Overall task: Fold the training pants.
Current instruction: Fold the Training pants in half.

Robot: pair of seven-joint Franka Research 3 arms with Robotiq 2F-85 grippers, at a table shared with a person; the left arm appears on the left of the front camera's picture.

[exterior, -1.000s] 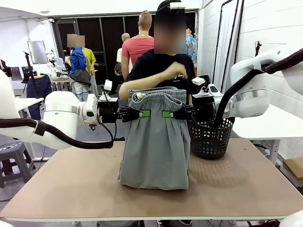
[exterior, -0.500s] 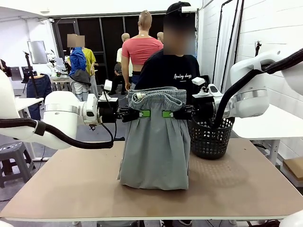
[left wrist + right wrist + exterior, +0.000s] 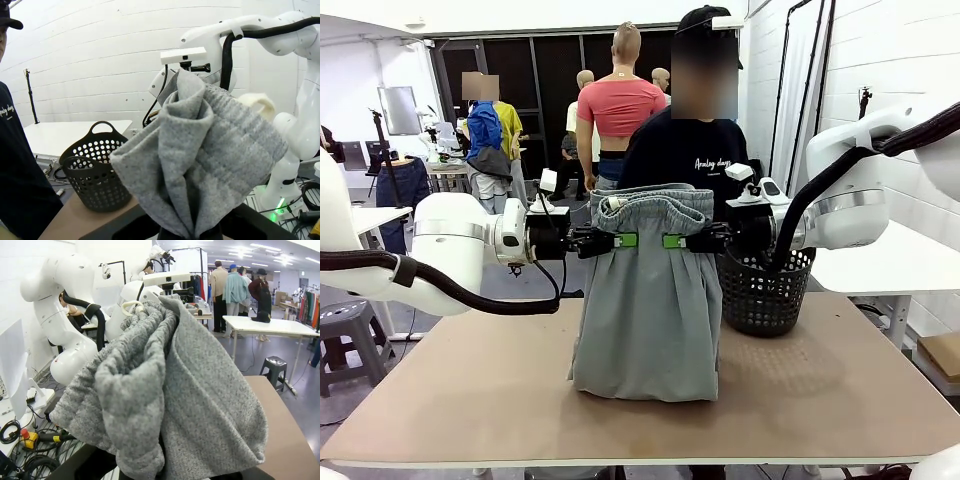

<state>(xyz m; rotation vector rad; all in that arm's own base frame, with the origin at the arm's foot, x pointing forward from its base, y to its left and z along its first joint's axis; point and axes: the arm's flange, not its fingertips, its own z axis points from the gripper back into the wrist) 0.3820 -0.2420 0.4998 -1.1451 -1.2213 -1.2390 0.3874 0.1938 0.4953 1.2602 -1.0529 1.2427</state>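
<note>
i've got the left gripper and right gripper both clamped on the waistband of the grey training pants, holding them up in front of the person with the bottom edge smooth and nearly straight, black basket just beside.

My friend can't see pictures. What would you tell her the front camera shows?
Two white robot arms hold up light grey jersey training pants by the gathered waistband, left gripper and right gripper shut on it, hem resting on the brown table. A black mesh basket stands beside.
</note>
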